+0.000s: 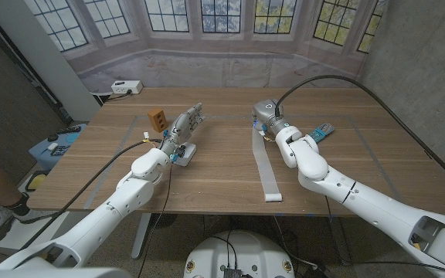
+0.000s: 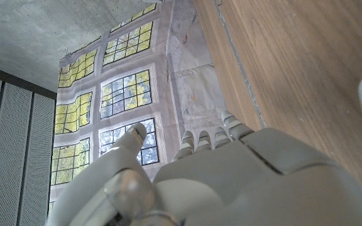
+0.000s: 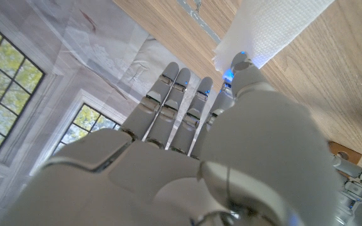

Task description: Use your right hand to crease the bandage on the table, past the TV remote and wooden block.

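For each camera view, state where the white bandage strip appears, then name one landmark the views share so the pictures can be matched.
Head view: the bandage lies as a long strip at table centre, running from the right hand toward the near edge.
Left wrist view: I cannot identify it there.
Right wrist view: its end is held between the thumb and fingers.
Shared landmark: the paned window backdrop.

Even soft light, faint shadows, bowed head-view edges, blurred near wrist-view foregrounds
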`<state>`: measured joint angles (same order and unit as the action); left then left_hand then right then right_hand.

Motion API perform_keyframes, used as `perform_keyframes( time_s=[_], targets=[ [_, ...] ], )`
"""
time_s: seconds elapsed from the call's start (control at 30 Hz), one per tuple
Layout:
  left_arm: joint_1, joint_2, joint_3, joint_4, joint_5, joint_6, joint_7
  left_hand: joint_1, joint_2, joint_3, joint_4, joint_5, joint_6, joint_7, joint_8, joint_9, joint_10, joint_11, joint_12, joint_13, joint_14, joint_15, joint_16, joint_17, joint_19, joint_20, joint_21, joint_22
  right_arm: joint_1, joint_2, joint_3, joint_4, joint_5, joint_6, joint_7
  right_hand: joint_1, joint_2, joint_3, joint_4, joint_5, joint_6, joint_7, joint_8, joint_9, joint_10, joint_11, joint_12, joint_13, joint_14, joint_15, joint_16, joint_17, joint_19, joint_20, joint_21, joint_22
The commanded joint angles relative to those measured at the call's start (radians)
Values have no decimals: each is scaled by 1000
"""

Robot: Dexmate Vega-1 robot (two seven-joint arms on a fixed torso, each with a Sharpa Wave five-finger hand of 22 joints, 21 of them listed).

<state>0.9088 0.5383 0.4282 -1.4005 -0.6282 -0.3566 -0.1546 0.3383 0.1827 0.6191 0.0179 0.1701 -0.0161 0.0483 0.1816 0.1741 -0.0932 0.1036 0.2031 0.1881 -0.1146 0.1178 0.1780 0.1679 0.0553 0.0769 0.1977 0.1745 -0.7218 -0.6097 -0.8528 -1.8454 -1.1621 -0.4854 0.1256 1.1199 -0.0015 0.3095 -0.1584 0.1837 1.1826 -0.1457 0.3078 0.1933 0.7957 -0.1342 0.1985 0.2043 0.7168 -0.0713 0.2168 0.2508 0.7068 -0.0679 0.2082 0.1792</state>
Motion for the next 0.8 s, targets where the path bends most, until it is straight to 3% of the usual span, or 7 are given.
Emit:
perform_keyframes(
  time_s=[0.03,0.8],
  targets=[
    [-19,-14,4,44,-7,-13,-23,14,0,1,-6,4,-1,4,2,5,-5,4,0,3,-5,5,0,3,-5,3,-1,2,-29,35,-20,-25,-85,-180,62,-5,-1,9,-1,3,11,20,7,2,1,9,-3,2,8,-143,-4,-1,-4,-41,6,2],
    [-53,-36,18,84,-4,-17,-48,18,0,0,-8,5,0,3,2,5,-4,4,2,3,-5,6,1,3,-5,2,0,2,-72,68,-29,-59,-229,-279,146,-13,-3,21,0,0,13,37,-1,1,-4,32,-4,1,10,-126,-3,-3,-1,-18,7,2]
  ],
)
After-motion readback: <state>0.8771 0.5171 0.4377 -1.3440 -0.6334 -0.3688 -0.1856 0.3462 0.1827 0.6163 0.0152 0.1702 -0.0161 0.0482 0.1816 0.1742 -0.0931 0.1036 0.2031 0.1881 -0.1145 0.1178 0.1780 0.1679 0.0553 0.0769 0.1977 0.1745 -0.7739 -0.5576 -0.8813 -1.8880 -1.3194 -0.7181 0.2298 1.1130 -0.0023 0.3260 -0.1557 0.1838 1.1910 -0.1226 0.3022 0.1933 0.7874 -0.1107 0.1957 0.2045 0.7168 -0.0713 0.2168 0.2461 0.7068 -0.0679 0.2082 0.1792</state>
